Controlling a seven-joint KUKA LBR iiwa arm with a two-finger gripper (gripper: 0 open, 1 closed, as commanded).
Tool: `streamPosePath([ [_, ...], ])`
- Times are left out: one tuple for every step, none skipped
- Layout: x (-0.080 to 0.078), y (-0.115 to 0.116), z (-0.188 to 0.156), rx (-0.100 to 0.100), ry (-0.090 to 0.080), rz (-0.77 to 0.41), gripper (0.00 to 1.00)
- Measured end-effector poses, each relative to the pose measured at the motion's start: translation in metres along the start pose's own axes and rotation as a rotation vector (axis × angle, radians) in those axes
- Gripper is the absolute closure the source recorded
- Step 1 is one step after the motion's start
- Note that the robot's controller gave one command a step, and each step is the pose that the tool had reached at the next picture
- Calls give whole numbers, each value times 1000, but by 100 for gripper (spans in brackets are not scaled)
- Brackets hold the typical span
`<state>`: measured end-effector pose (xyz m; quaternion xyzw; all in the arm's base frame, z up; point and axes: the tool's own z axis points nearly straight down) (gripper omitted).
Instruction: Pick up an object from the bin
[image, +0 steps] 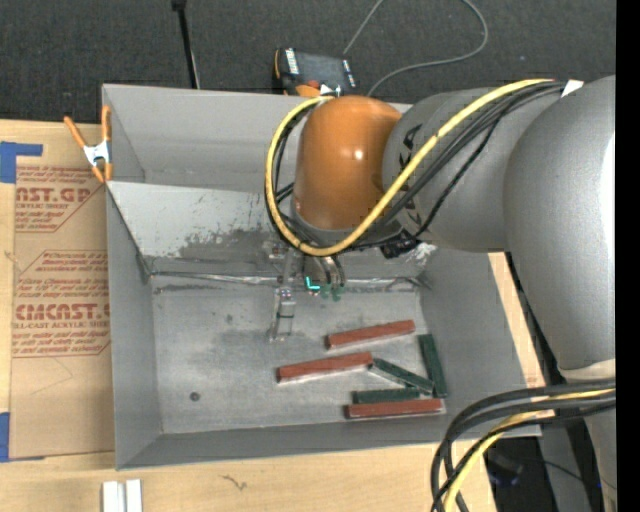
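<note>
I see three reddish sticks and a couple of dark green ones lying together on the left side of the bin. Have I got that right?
Not quite: they lie on the right side, not the left. The camera view shows the reddish sticks and the dark green ones lying together on the right of the bin, toward its near wall. The gripper hangs to their left.

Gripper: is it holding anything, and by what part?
Nothing seems held. The gripper hangs over the bin floor, apart from the red and green sticks lying toward the view's right.
</note>
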<state>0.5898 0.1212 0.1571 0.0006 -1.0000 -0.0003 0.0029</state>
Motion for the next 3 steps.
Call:
streamPosePath([
  [93, -77, 89, 4, 9, 1, 0],
  [87, -73, 84, 0, -5, -3, 100],
  [74, -64, -63, -1, -15, -7, 100],
])
